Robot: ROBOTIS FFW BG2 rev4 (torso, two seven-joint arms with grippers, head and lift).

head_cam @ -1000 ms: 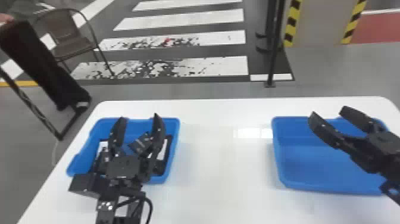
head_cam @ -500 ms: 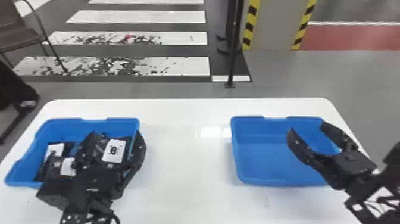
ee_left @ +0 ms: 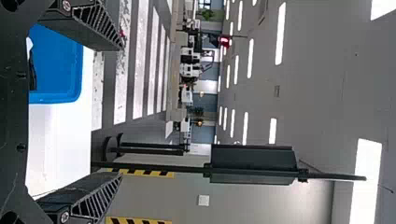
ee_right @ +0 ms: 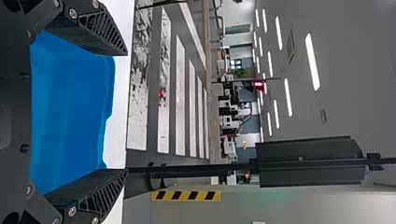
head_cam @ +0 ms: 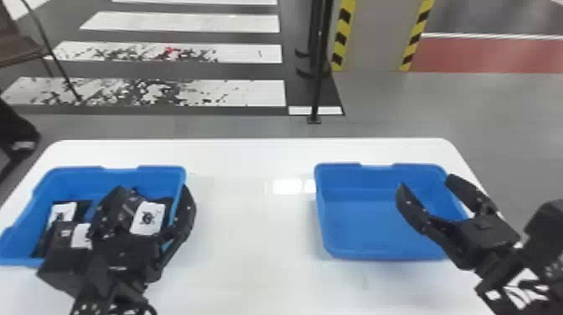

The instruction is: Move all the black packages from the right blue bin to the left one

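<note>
Black flat packages with white labels (head_cam: 147, 218) inside left blue plastic bin (head_cam: 77, 171), left black gripper (head_cam: 153, 194) above them, spread open, right black gripper (head_cam: 427, 184), also spread, over right blue bin (head_cam: 377, 222)

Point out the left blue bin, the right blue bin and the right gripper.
Left blue bin (head_cam: 77, 183): head view, on the inner face of its far wall.
Right blue bin (head_cam: 364, 224): head view, on its bare floor.
Right gripper (head_cam: 427, 182): head view, midway between its two fingertips.
</note>
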